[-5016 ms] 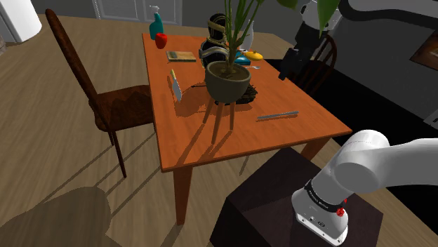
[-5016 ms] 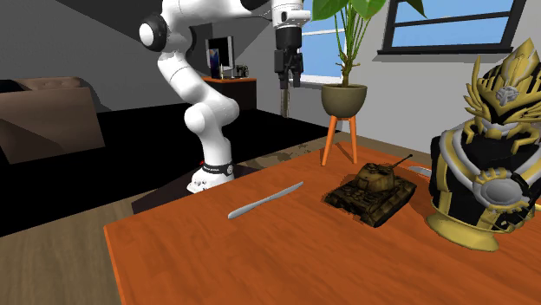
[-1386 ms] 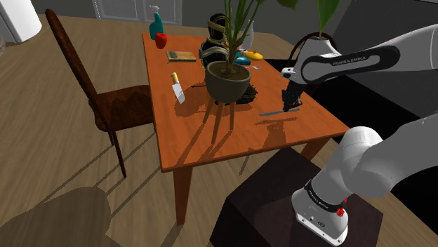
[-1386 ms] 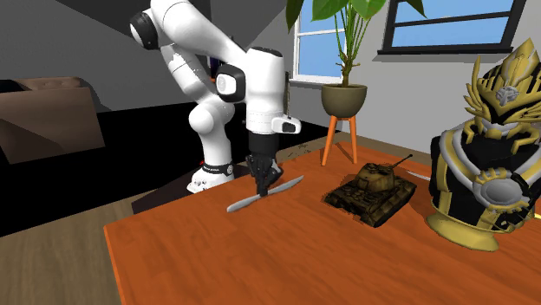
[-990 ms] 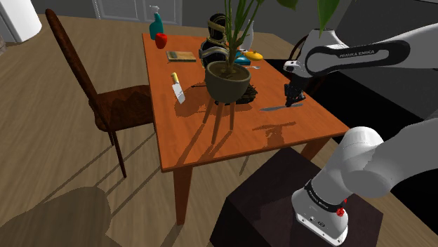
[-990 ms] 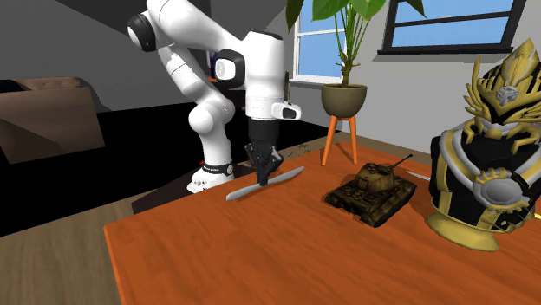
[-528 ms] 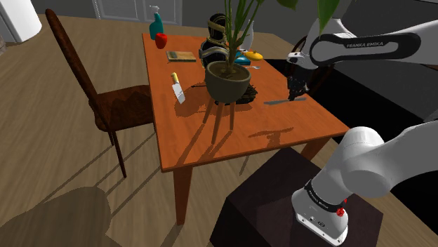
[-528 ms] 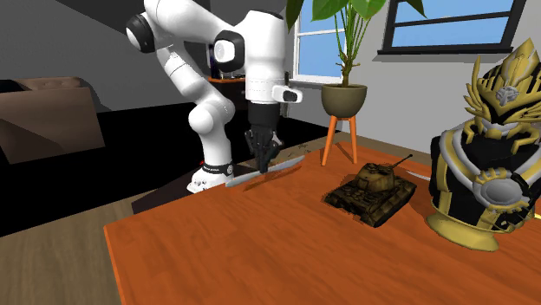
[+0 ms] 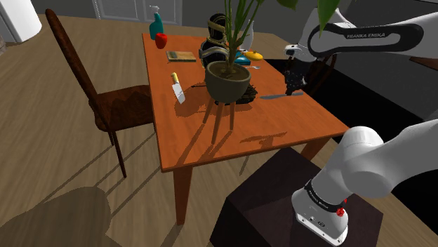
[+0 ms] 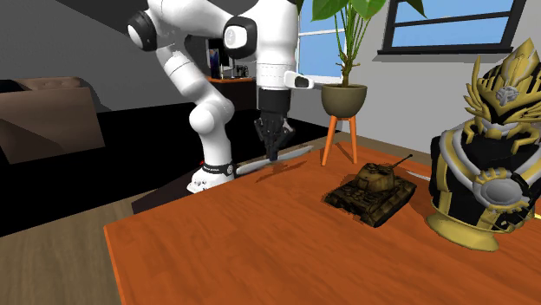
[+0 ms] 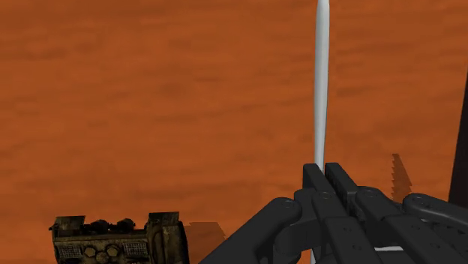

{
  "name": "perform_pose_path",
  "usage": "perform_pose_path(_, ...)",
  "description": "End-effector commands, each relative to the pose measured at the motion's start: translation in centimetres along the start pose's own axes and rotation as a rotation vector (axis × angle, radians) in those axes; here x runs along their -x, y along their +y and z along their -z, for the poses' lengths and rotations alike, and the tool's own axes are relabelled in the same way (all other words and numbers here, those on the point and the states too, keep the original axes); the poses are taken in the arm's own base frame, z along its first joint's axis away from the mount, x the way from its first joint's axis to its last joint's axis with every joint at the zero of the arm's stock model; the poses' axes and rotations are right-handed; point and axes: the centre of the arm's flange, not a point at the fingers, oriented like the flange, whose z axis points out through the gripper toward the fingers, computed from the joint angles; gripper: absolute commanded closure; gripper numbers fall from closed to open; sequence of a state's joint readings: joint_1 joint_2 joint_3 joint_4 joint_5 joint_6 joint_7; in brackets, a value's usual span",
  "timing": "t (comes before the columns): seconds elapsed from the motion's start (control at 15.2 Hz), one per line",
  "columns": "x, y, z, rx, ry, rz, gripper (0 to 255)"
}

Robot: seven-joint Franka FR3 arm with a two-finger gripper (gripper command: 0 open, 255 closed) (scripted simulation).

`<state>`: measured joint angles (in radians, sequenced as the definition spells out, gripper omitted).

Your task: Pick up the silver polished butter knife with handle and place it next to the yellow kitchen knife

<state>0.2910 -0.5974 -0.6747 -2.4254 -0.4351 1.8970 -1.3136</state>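
Clamped the knife [image 9: 272, 97] between the closed fingers of the gripper [image 9: 291, 90]. Held it roughly level, clear of the table [image 9: 210, 140], above the corner nearest the stand, near the tank [image 10: 373, 192]. Lay well apart from the yellow knife [image 9: 254, 55] near the left edge

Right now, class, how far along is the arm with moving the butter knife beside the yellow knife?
Done: grasp and lift. The pincer is shut on the butter knife, which hangs above the table, with its shadow below it. In hand: carrying it. Left: setting it down next to the yellow knife, further along the table.
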Motion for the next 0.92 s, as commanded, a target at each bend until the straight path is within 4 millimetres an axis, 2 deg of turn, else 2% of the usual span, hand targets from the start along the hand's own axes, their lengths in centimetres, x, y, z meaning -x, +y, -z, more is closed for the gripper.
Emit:
perform_pose_path(0.0,-2.4,0.8,0.1,0.0,0.0,0.0,255)
perform_pose_path(0.86,-18.8,5.9,1.0,0.0,0.0,0.0,255)
